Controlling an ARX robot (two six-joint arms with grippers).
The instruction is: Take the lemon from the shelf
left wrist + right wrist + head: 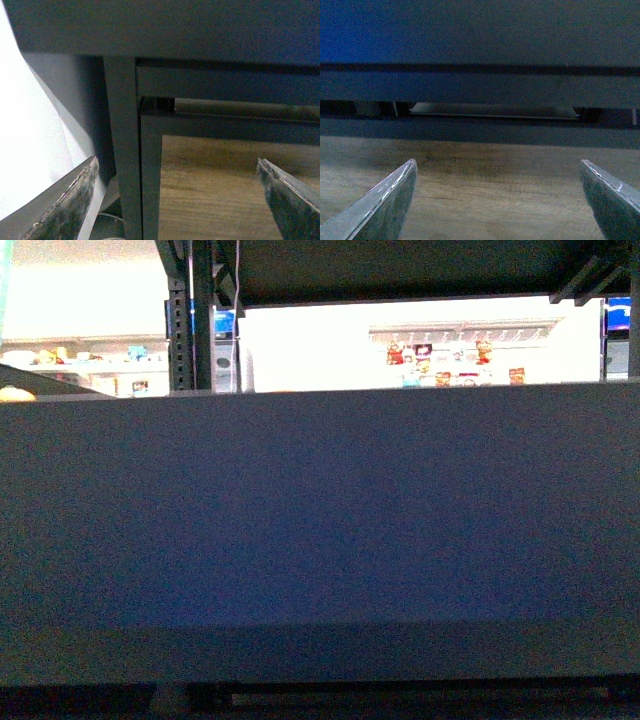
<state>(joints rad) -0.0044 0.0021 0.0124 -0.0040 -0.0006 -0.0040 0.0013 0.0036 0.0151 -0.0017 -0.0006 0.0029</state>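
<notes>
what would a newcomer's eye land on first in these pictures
The shelf first: its wide dark deck fills most of the front view, with bright wall shelves of goods behind it. In the wrist views the left claw and right claw both stand open, facing the wood-grain panel. No lemon shows.

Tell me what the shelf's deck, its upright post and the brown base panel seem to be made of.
Shelf deck: a flat, dark, matte, seamless sheet, likely painted metal or laminate; the look leaves it open.
Post: a dark grey upright with straight, crisp edges, probably painted metal.
Base panel: brown with streaked grain, so wood or a wood-look laminate.
</notes>
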